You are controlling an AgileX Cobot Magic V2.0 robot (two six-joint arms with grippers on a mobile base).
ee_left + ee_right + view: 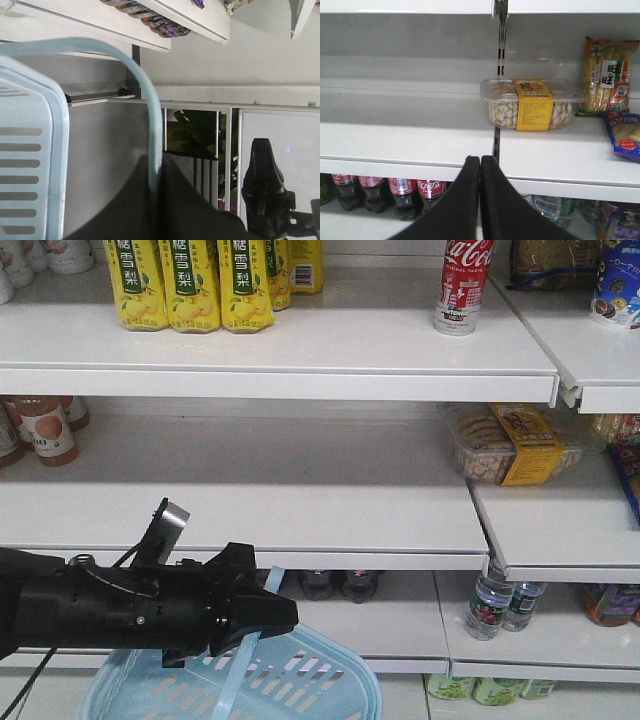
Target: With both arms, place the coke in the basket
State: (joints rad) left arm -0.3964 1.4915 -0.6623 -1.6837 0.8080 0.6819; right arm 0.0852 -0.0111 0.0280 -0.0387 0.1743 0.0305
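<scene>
Left end effector (pixel 275 615) clenched on the handle (pixel 238 665) of the basket (pixel 345 685), low before the shelves. Coke (pixel 462 285) not yet picked: upright on the top shelf (pixel 300 350), well apart. Right end effector (pixel 480 162) clenched, empty. I judge the task barely begun.

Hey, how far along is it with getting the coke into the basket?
Done: the left pincer looks clamped on the basket handle. In hand: nothing else; the right pincer is shut and empty, facing the middle shelf. Left: the coke stands on the top shelf, ungrasped, and needs picking and dropping in.
</scene>
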